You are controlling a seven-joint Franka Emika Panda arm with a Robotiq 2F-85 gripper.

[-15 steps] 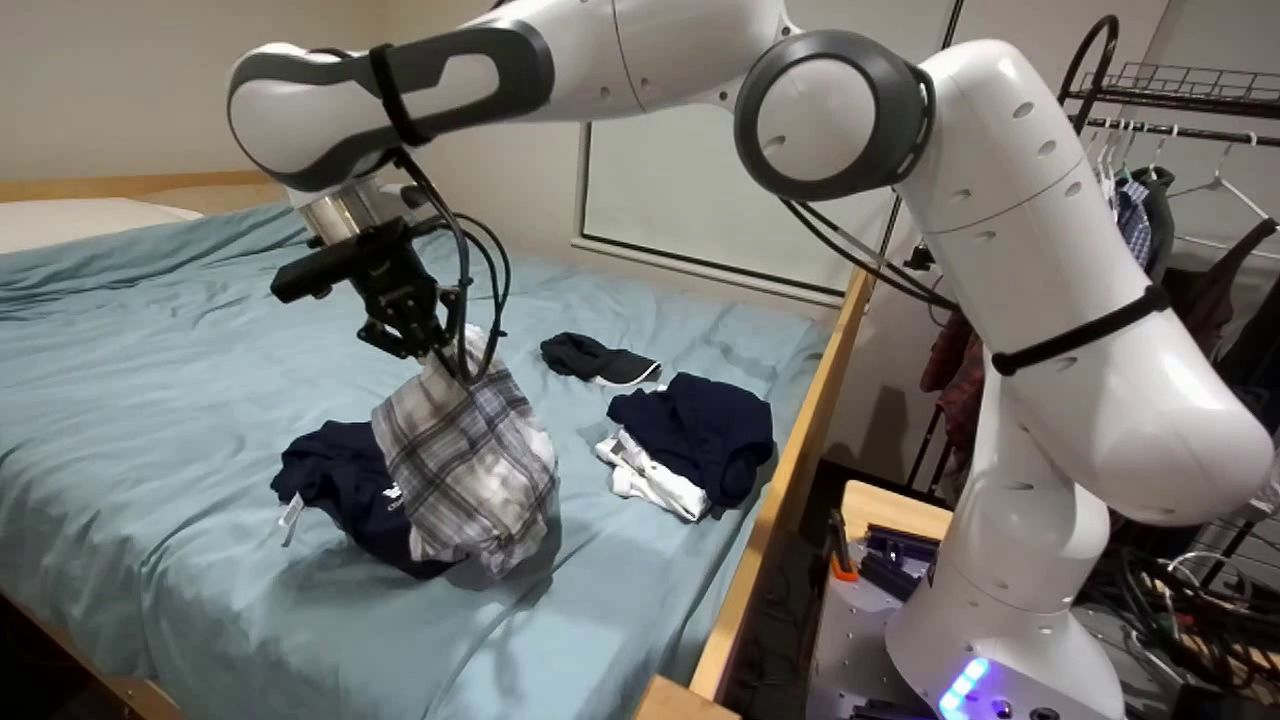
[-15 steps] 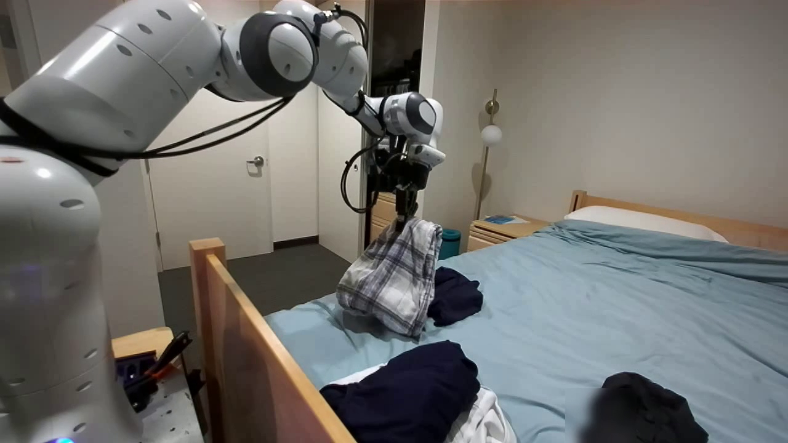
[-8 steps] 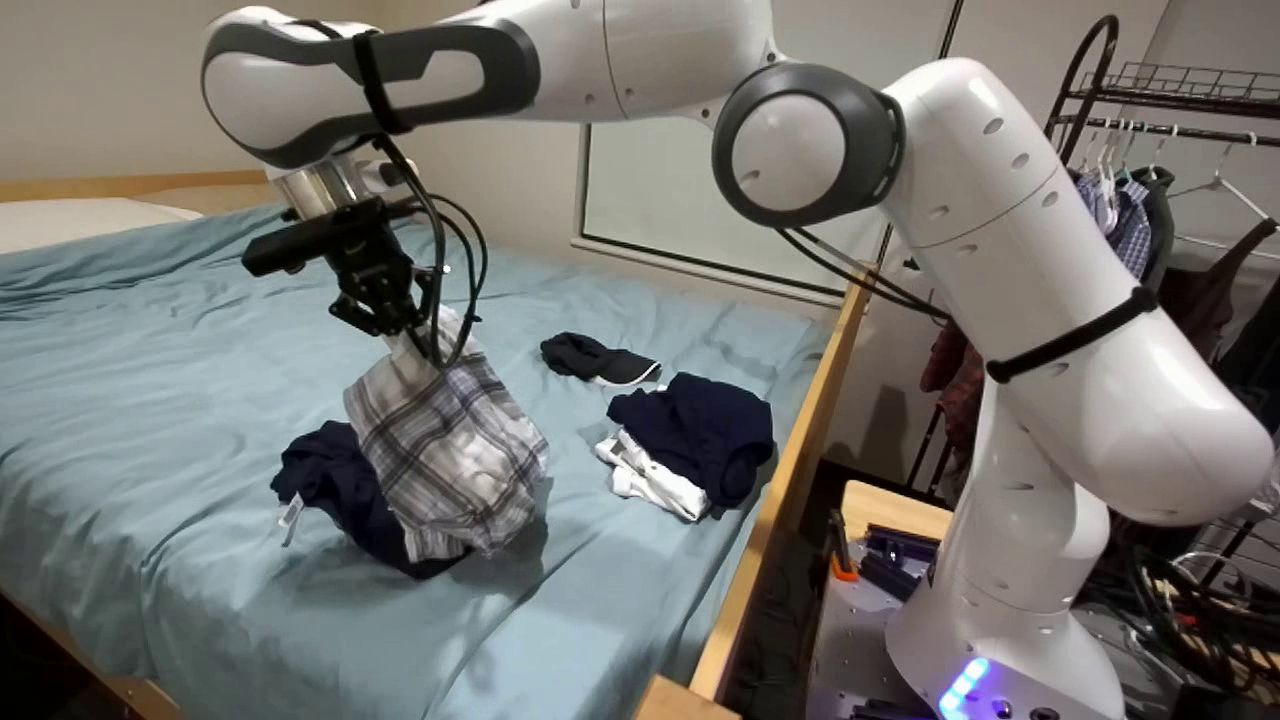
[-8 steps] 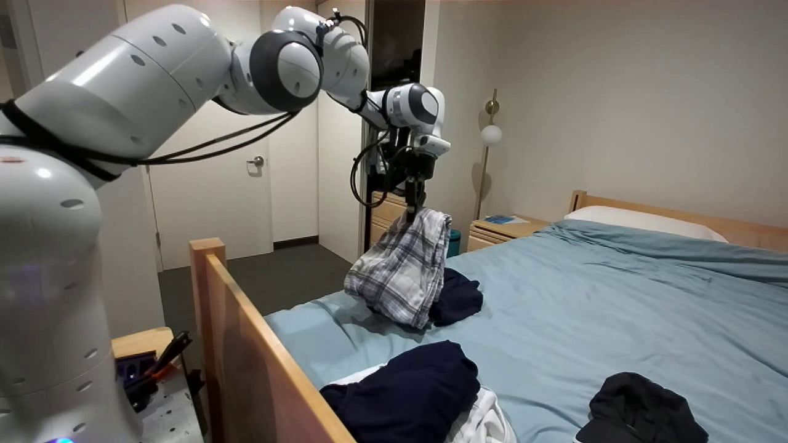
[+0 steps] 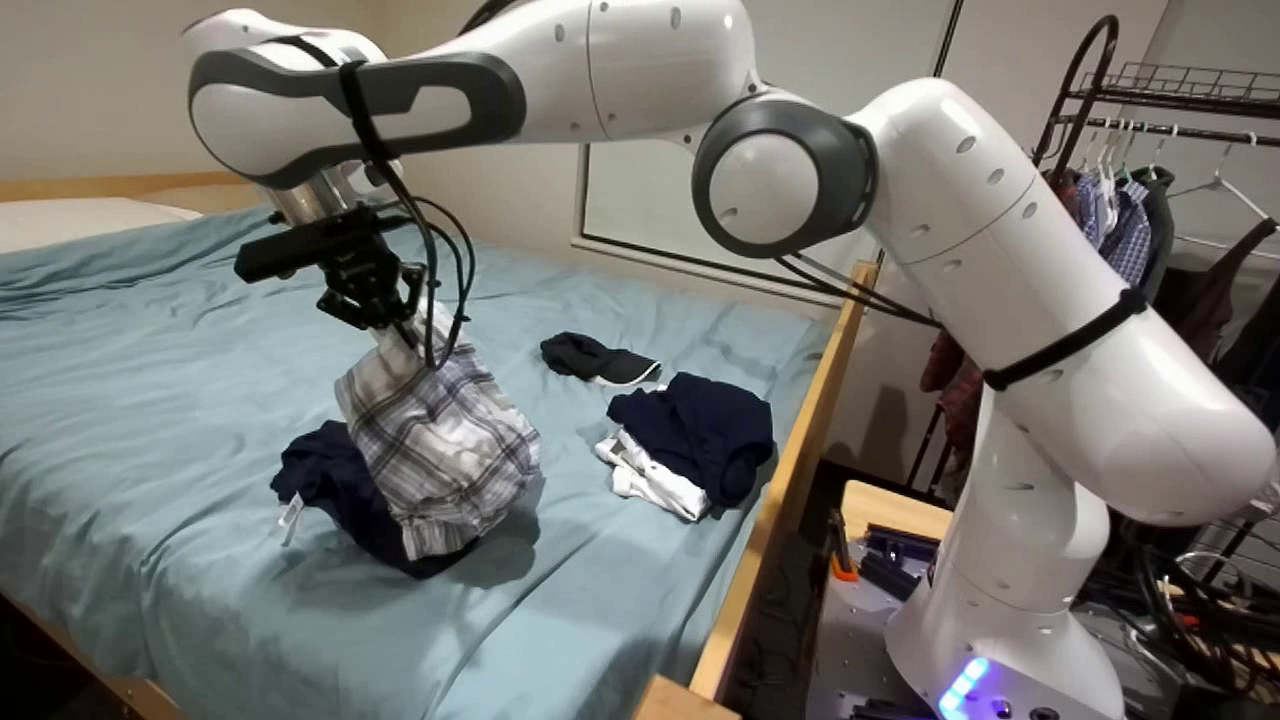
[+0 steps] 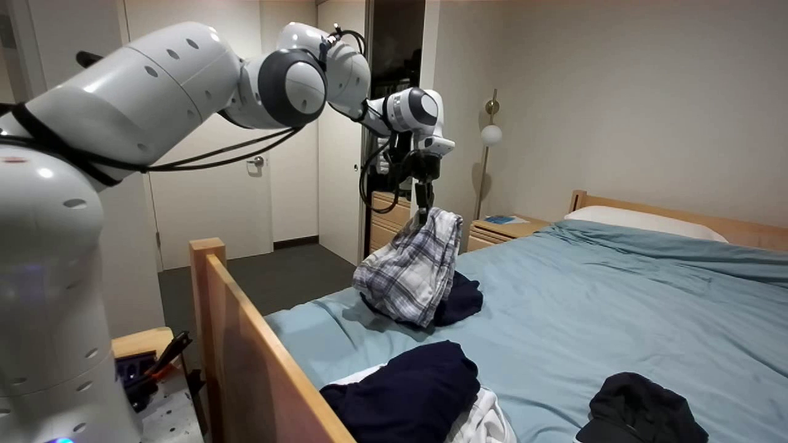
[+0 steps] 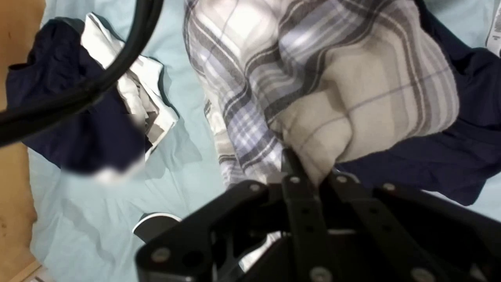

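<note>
Gripper (image 6: 423,212) clamped on a plaid cloth (image 5: 437,440) above a bed (image 5: 200,400). The jaws pinch the gathered top of the cloth, which hangs from them in creased folds, broader below than at the grip. The cloth stands left of centre in an exterior view. In the wrist view it fills the upper centre of the frame and narrows to the fingers (image 7: 291,164) at lower centre.

A dark tagged garment (image 5: 325,485) lies crumpled on the bed, partly hidden by the cloth in both exterior views; whether the two touch cannot be told. It appears at the right edge of the wrist view. A navy garment (image 5: 705,430) lies over a white garment (image 5: 655,485), right of centre in an exterior view and at upper left in the wrist view. A black cap (image 5: 585,357) with a white-edged brim lies near them, higher in the frame.

The arm (image 5: 640,70) crosses the top of the frame from its base at lower right. A wooden rail (image 5: 784,485) borders the bed; a rack (image 5: 1180,98) of hung clothes stands at upper right. In an exterior view a lamp (image 6: 491,135) rises right of centre, with a pillow (image 6: 640,223) at the right and a door (image 6: 209,203) at the left.
</note>
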